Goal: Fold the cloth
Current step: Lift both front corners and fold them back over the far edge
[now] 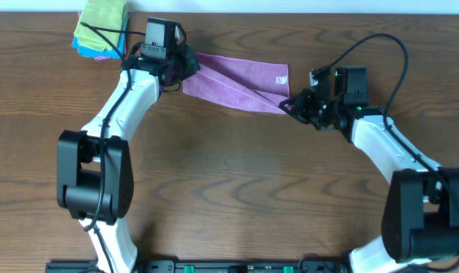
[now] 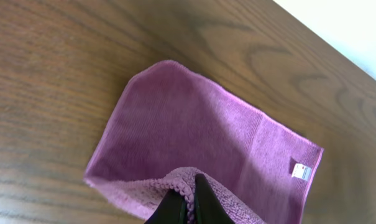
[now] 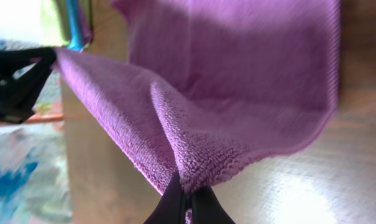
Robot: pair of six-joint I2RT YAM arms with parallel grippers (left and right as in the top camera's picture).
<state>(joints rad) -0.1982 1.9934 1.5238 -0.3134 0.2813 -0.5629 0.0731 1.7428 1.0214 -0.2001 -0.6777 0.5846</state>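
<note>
The cloth [image 1: 237, 85] is purple with a white tag [image 1: 281, 79]; the table [image 1: 229, 189], brown wood-grain.

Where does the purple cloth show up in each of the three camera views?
Overhead: the purple cloth sits top centre, held between the left end effector and the right end effector.
Left wrist: it fills the middle, with its near edge pinched at the bottom.
Right wrist: it fills most of the picture, with a fold pinched at the bottom.
Shared landmark: the wooden table.
</note>
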